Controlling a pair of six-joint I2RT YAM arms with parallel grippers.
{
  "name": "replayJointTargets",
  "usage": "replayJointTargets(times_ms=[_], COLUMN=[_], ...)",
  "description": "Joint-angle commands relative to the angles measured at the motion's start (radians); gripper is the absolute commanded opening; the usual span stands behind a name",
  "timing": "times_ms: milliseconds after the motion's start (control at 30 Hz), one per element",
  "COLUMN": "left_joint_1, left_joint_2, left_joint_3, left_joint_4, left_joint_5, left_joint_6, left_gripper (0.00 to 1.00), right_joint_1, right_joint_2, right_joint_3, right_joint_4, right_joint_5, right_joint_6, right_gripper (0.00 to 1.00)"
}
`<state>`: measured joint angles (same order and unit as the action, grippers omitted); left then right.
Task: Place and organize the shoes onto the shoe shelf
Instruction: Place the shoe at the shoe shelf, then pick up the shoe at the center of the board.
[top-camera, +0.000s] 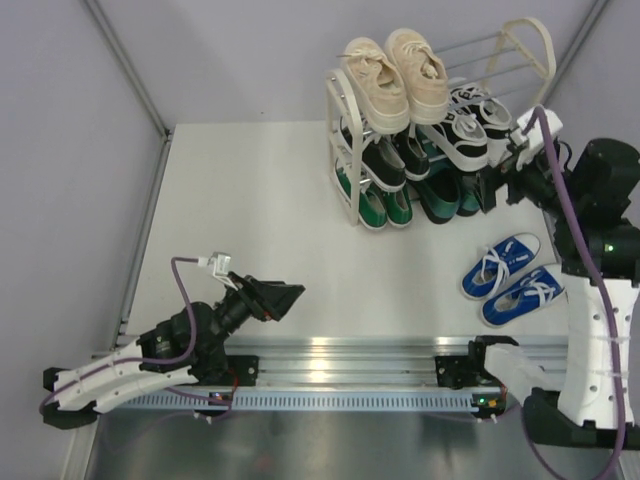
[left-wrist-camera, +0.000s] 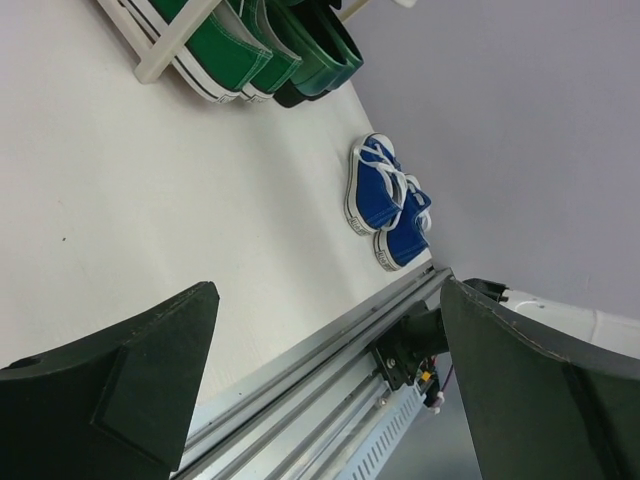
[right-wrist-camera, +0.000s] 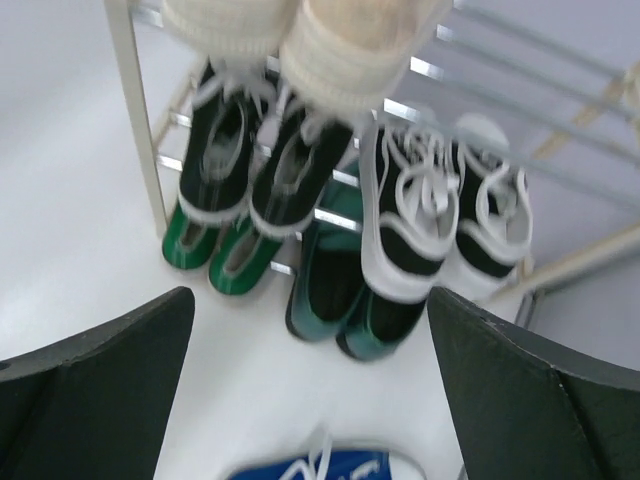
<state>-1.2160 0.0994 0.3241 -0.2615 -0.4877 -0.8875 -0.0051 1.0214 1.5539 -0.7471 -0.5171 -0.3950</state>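
The shoe shelf (top-camera: 345, 150) stands at the back right. Cream sneakers (top-camera: 395, 75) sit on its top tier. Black canvas sneakers (top-camera: 385, 160) and black-and-white striped sneakers (top-camera: 470, 125) fill the middle tier. Green canvas sneakers (top-camera: 380, 208) and dark green loafers (top-camera: 440, 195) are at the bottom. The blue sneakers (top-camera: 512, 280) lie side by side on the table in front of the shelf. My right gripper (right-wrist-camera: 310, 390) hangs open above the table in front of the shelf, holding nothing. Low at the front left, my left gripper (top-camera: 285, 298) is open and empty.
An aluminium rail (top-camera: 340, 355) runs along the near edge between the arm bases. Grey walls close in the table on the left, back and right. Bare rods (top-camera: 470, 55) show on the right half of the shelf's top tier.
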Motion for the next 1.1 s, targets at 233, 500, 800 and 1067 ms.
replayJointTargets(times_ms=[233, 500, 800, 1067], left_joint_1=[0.003, 0.003, 0.003, 0.003], left_joint_2=[0.152, 0.304, 0.456, 0.522], left_joint_3=[-0.065, -0.059, -0.069, -0.080], left_joint_4=[0.157, 0.244, 0.421, 0.538], left_joint_5=[0.057, 0.095, 0.129, 0.139], left_joint_6=[0.010, -0.033, -0.105, -0.128], left_gripper=[0.98, 0.98, 0.98, 0.98], right_joint_1=[-0.405, -0.746, -0.846, -0.783], right_joint_2=[-0.173, 0.017, 0.120, 0.118], right_joint_3=[-0.473, -0.614, -0.712, -0.761], right_joint_4=[-0.304, -0.187, -0.166, -0.039], right_joint_5=[0.088, 0.022, -0.086, -0.115], right_joint_6=[-0.433, -0.542, -0.620, -0.586], right_gripper=[0.99, 0.96, 0.88, 0.87])
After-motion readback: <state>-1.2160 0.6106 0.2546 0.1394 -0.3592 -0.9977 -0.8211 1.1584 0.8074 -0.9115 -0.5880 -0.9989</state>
